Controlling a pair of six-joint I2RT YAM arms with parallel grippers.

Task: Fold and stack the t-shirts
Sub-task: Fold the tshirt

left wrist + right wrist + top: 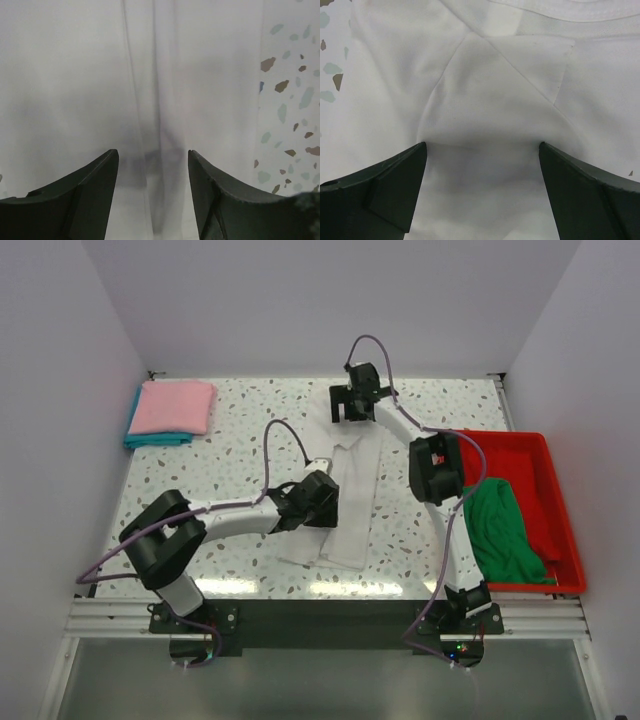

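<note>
Seen from above, the white t-shirt [352,515] lay folded into a long strip in the middle of the tabletop [240,415]. The left jaws hung over its middle and the right jaws over its far end. A folded pink t-shirt [175,405] sat on a teal t-shirt [150,438] in the far left corner. The green t-shirt [505,530] lay crumpled in the red tray [540,445].

In the left wrist view, the left jaws stood partly parted and empty above white cloth.

In the right wrist view, the right jaws were spread wide and empty over the collar end.
</note>
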